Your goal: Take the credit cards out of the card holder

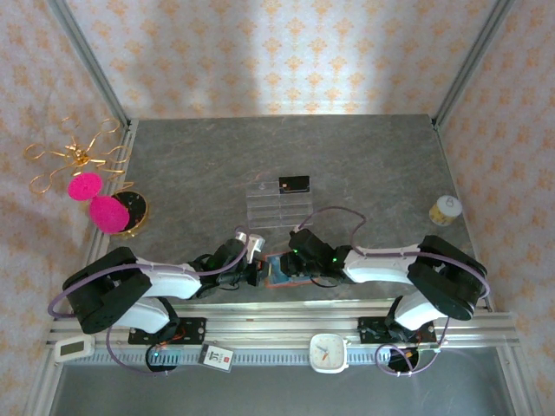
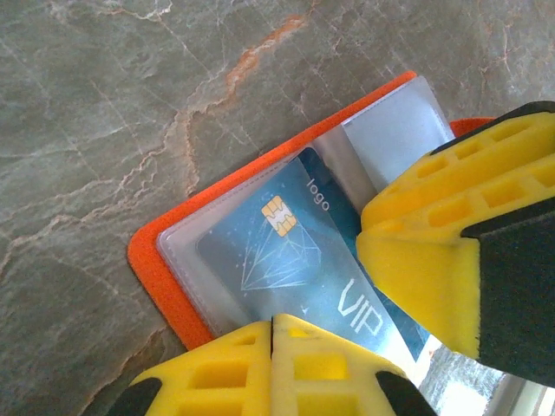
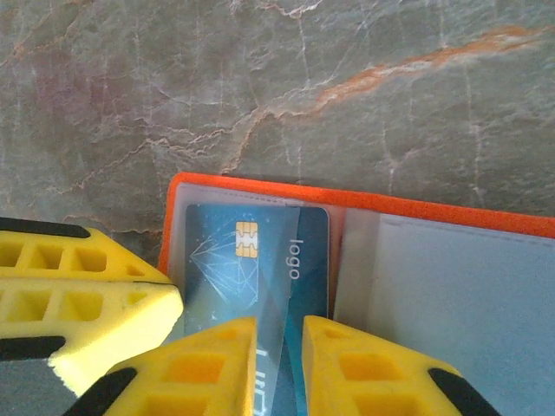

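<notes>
done: black card (image 1: 295, 184) out, lying at tray (image 1: 269, 211).
to do: blue card (image 3: 251, 260) sits in open wallet (image 3: 260, 184).
left claw (image 2: 271, 351): clenched, at wallet edge.
right claw (image 3: 279, 368): narrowly parted over blue card; grip unclear.

table (image 1: 364, 165): grey marbled top, patterned wallpaper on three sides.
arms: both folded low along the near edge, reaching inward. The left gripper (image 1: 257, 276) and right gripper (image 1: 290, 267) meet at near centre; jaws too small to read.
card holder (image 1: 276, 270): orange with a bit of blue, between the two grippers, mostly covered.
clear tray (image 1: 269, 212): mid-table, just beyond the grippers.
black card (image 1: 295, 184): at the tray's far right; on it or just past it, unclear.
yellow jar (image 1: 446, 210): right side, well apart from the tray.
pink discs (image 1: 95, 201): two, on a gold stand at the left edge, with a gold wire ornament (image 1: 74, 156) farther back.
near rail: white clock (image 1: 328, 353) right of centre.
</notes>
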Robot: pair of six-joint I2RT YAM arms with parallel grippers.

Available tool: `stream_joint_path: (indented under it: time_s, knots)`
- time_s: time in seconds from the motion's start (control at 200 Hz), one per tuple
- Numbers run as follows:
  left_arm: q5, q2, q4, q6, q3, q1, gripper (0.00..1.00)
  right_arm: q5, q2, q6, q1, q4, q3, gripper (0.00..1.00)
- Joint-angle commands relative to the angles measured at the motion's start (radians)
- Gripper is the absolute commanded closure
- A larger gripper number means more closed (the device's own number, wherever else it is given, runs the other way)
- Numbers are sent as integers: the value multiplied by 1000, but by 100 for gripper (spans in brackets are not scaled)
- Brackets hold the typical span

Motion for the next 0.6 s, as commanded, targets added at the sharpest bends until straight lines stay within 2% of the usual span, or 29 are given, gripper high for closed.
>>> stream_joint_path:
  time_s: [0.0, 0.34, 0.596]
  knots:
    - [8, 20, -15, 21, 4, 16, 100, 68, -17, -5, 12, -68, 13, 78]
    - [26, -104, -82, 35, 57, -3, 100, 29, -99, -45, 7, -53, 27, 75]
    - [34, -13, -34, 27, 64, -19, 100, -6, -49, -42, -21, -26, 10, 76]
